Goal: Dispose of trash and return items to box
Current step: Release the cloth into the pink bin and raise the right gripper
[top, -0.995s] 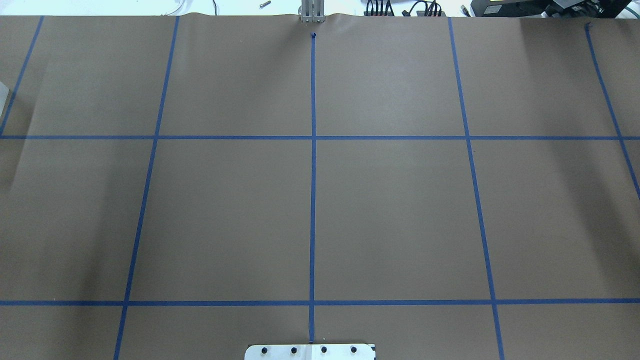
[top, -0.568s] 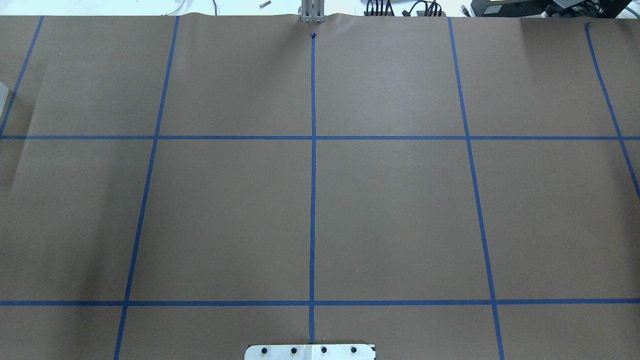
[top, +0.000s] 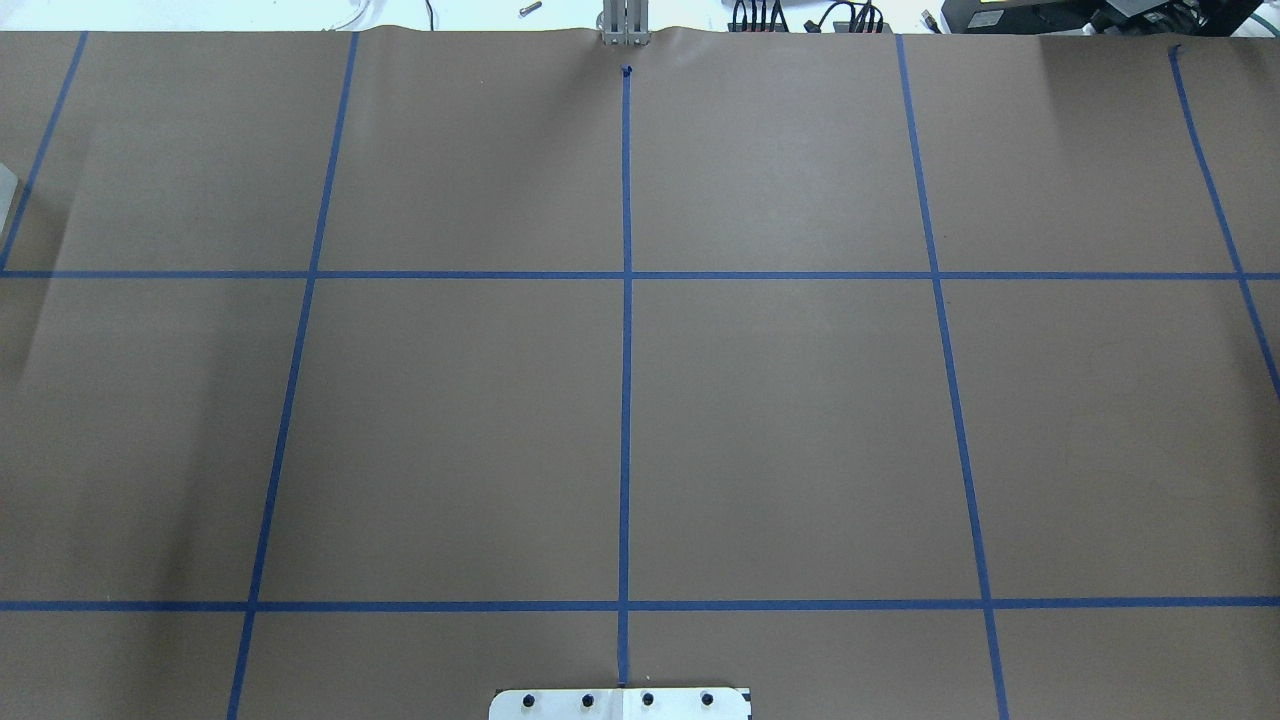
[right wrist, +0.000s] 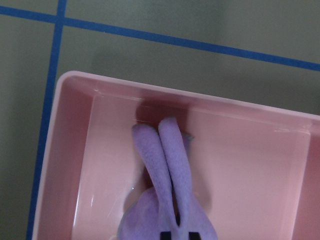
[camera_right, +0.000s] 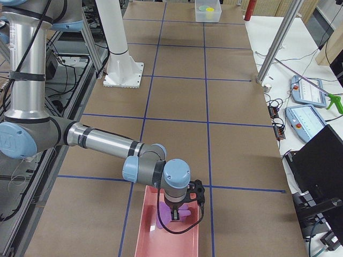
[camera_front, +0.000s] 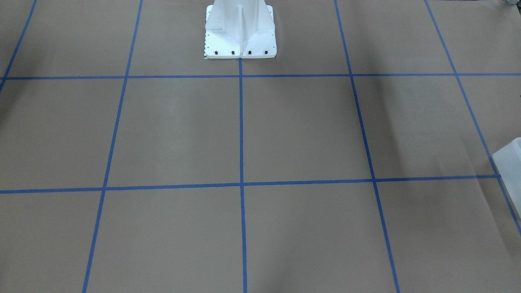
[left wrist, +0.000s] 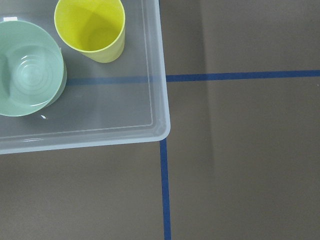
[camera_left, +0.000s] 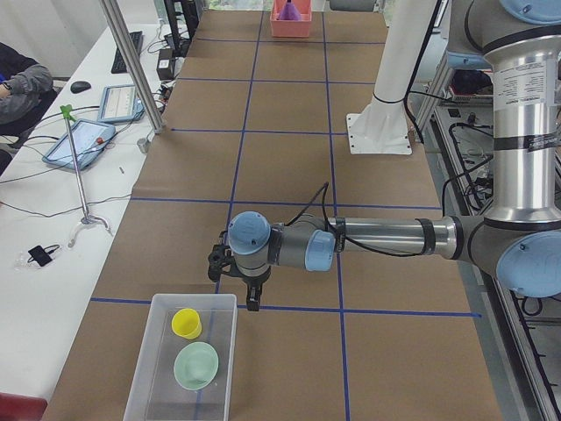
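The box is a translucent white container at the table's left end; it also shows in the left wrist view and at the front-facing view's right edge. A yellow cup and a green bowl stand in it. My left gripper hangs beside the box's near corner; I cannot tell if it is open or shut. My right gripper hangs over a pink bin holding a purple plush bunny; I cannot tell its state either.
The white bolted robot base stands at the table's robot side. Brown paper with a blue tape grid covers the table. A side table with tablets, a metal post and a seated operator lies beyond the far edge.
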Motion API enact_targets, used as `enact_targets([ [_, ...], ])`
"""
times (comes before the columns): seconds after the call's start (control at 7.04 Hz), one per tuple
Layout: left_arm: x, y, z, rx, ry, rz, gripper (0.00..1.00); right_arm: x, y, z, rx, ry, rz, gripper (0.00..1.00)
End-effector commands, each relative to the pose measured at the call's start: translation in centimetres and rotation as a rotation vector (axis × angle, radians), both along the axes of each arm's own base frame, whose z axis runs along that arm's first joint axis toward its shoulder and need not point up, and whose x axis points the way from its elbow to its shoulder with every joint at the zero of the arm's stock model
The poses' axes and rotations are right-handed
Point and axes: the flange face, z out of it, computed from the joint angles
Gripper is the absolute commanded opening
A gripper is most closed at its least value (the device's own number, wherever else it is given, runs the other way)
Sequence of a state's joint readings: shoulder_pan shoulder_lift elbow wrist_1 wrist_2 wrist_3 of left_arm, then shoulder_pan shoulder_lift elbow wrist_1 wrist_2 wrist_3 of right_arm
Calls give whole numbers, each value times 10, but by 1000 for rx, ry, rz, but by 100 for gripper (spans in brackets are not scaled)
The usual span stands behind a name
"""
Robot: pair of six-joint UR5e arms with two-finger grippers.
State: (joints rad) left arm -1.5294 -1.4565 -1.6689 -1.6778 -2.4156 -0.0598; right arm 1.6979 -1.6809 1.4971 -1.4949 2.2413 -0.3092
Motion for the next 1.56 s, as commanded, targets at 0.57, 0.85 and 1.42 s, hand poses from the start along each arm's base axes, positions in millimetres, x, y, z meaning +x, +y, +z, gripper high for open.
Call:
enact_targets([
  [0.57,-1,50,-20,12,0,8,99,-54,-84,-119,67,-76,74,100],
  [0.85,-13,55,-11,16,-12,125,99,-67,-103,-138,62,-87,69,100],
  [1.42,-53,59,-12,-11,-12,24,99,-78,-97,-131,44,-90,67,100],
])
